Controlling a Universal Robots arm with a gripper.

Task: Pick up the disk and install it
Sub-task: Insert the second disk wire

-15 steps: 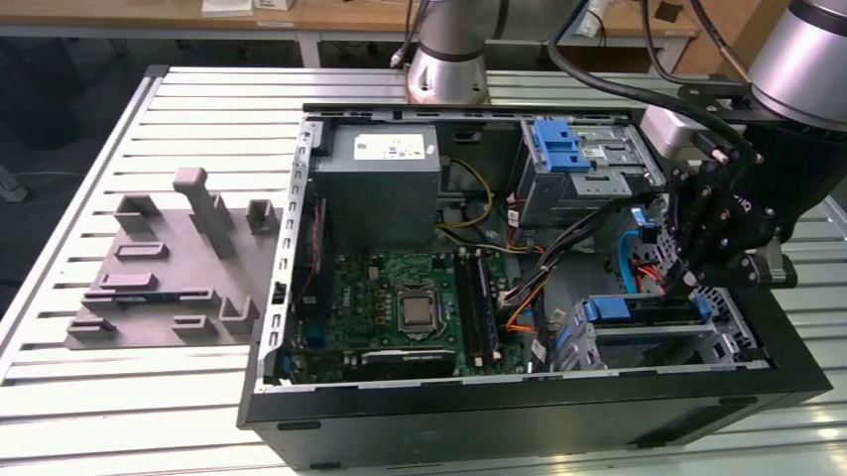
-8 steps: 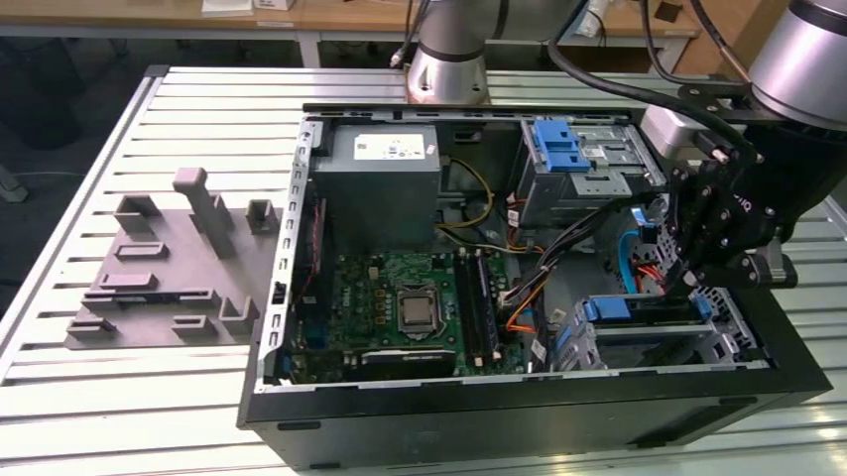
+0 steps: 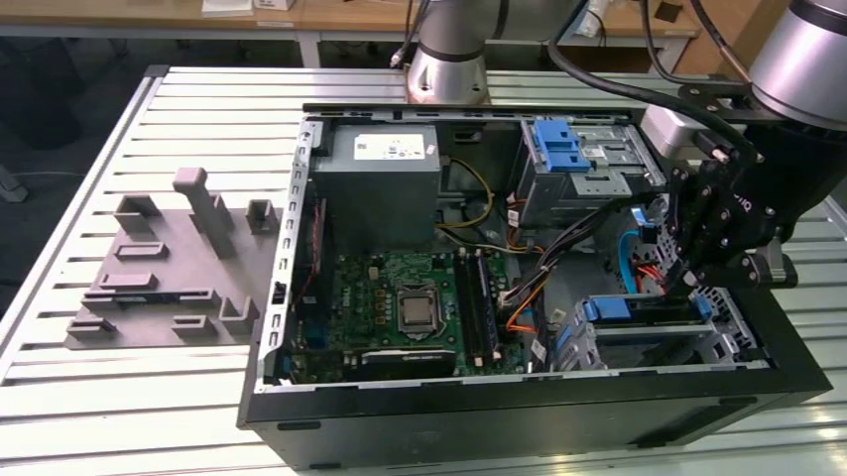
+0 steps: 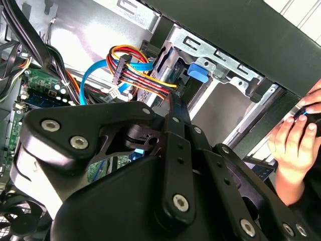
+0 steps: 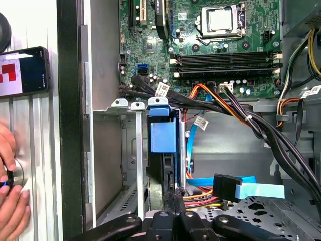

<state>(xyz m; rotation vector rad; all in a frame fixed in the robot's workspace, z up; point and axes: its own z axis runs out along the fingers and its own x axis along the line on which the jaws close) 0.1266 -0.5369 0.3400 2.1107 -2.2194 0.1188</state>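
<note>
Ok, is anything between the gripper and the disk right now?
Nothing visible. In the first wrist view the gripper sits right at the disk in the drive cage; the coloured power wires lie just beside it, not between.

I am seeing even, bright overhead light washing over the slatted worktop (image 3: 93, 198) in the exterior view, with soft shadows pooling inside the computer case (image 3: 530, 416). In the second wrist view, glare is bleaching the metal bay wall (image 4: 90, 35) beyond the fingers (image 4: 173, 108), while the black linkage nearest the lens is blurring slightly.
</note>
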